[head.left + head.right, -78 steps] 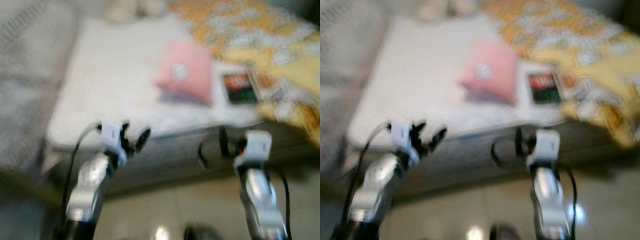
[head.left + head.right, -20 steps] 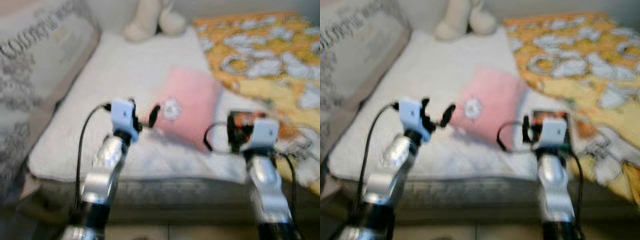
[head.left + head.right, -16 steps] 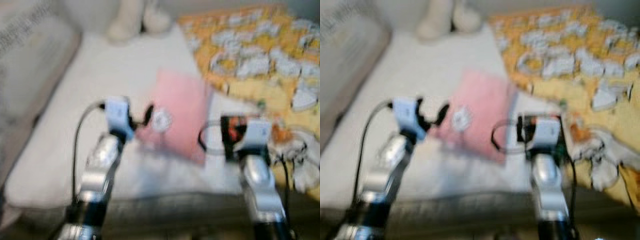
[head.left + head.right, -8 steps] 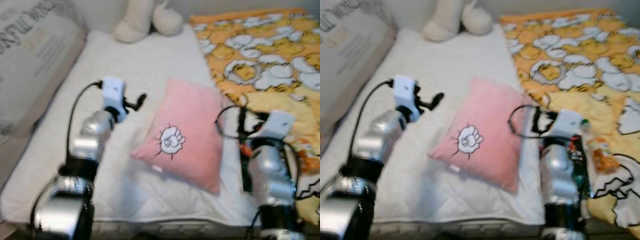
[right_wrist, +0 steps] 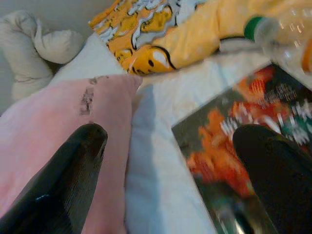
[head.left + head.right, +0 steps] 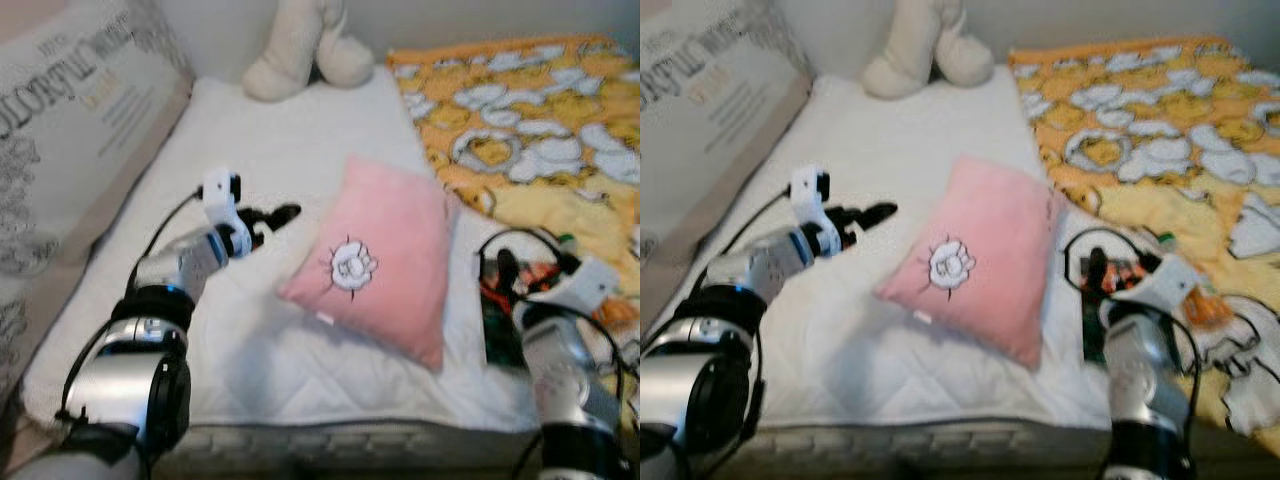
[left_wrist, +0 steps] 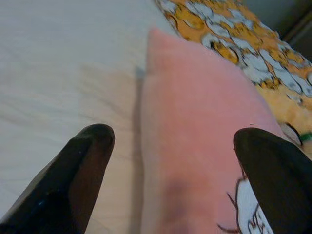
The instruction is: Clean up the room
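Note:
A pink pillow point(image 6: 385, 265) with a small sheep drawing lies tilted in the middle of the white mattress point(image 6: 270, 130). My left gripper point(image 6: 268, 218) hovers open just left of the pillow's edge, which sits between its fingers point(image 7: 87, 151) in the left wrist view. My right gripper point(image 6: 505, 270) is open at the pillow's right side, above a dark magazine point(image 5: 229, 151) with orange print. A plastic bottle point(image 5: 282, 29) with a green cap lies beside the magazine on the blanket.
A yellow blanket point(image 6: 530, 110) with a duck pattern covers the bed's right half. A cream plush toy point(image 6: 305, 45) sits at the back. A large printed pillow point(image 6: 70, 120) leans along the left side. The mattress's front edge runs below my arms.
The view has come closer to the bed and steadied. Both arms now reach out over the mattress, the left gripper nearer the pillow's left edge, the right lower by the magazine.

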Tool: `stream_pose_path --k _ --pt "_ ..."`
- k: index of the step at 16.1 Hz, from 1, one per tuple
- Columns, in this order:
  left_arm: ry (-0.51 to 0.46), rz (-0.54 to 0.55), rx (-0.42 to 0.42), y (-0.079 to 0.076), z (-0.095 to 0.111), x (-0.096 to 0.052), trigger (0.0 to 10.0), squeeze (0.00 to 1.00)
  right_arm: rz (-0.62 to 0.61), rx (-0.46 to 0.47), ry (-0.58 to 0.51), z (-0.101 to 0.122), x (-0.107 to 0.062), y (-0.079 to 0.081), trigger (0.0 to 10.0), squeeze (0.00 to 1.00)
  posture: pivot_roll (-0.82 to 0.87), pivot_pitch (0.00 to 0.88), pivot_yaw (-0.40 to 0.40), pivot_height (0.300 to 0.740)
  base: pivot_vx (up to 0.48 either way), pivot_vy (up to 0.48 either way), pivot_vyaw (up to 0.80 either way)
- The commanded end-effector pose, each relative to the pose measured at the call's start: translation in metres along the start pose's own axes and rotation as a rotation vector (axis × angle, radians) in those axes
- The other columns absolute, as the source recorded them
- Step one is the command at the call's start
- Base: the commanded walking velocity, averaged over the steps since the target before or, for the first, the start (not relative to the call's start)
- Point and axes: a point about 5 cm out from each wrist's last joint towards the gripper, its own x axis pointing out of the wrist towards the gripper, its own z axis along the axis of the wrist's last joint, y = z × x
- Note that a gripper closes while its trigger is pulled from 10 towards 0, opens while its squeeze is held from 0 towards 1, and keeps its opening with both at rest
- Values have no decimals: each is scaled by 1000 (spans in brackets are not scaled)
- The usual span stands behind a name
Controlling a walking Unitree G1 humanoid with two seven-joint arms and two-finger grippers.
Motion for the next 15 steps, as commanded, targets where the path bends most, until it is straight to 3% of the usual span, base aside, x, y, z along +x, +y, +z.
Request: stream_pose_path --k 1,3,7,10,13,15 --pt "19 -16 7 -2 3 2 10000 0 37 16 28 -3 2 8 10000 0 -138 0 138 740 0 0 0" --pt "55 -56 -19 -11 -8 9 10000 0 80 51 95 -15 5 17 10000 0 -140 0 139 740 0 0 0" --pt "87 -43 -2 -18 -24 17 10000 0 121 20 131 -27 17 29 10000 0 -145 0 142 740 0 0 0" --pt "93 -59 -74 -29 -33 24 10000 0 152 40 180 -40 26 45 10000 0 -148 0 142 740 0 0 0" --pt "126 -86 -110 -37 -42 28 10000 0 172 139 229 -48 30 56 10000 0 -141 0 143 740 0 0 0" --pt "150 -84 -107 -40 -50 29 10000 0 219 205 273 -55 33 72 10000 0 -141 0 144 740 0 0 0"
